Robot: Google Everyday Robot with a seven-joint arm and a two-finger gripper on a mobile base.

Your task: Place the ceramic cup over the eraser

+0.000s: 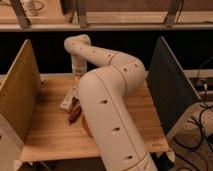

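1. Wooden table (50, 135) sits between a tan panel (20, 90) and a dark panel (167, 85).
2. Gripper (78, 76) hangs at the table's far edge.
3. Orange plate (85, 125) peeks beside the arm (107, 107); its contents are hidden.
4. Ceramic cup isn't visible.

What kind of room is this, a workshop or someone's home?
Probably a robot test lab: a wooden table fenced by upright side panels, loose cables beside it, and a big white robot arm reaching over it. Its hand hangs at the table's far edge.
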